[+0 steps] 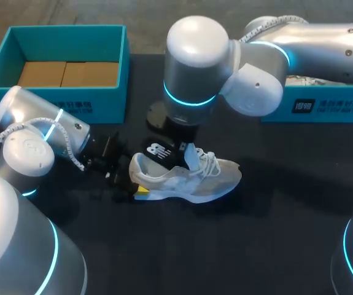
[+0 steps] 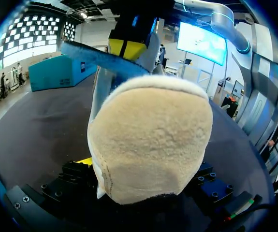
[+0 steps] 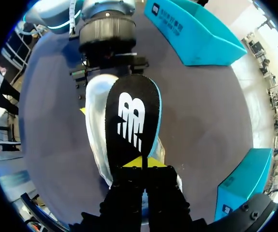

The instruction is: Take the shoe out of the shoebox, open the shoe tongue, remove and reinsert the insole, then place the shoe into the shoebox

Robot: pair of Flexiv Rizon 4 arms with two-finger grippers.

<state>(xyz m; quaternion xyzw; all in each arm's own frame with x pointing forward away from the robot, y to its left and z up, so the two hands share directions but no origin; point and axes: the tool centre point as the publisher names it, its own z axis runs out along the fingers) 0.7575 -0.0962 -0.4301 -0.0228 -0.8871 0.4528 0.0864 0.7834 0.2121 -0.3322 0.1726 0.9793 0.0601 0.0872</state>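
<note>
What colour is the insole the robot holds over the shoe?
Insole: black, white logo, blue edge; best in the right wrist view.

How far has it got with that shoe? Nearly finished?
Done: the shoe is out of the box, on the table. In hand: the left gripper clamps its heel while the right gripper pinches the insole over the shoe; coming out or going back, I cannot tell. Left: seat the insole, then put the shoe in the box.
</note>
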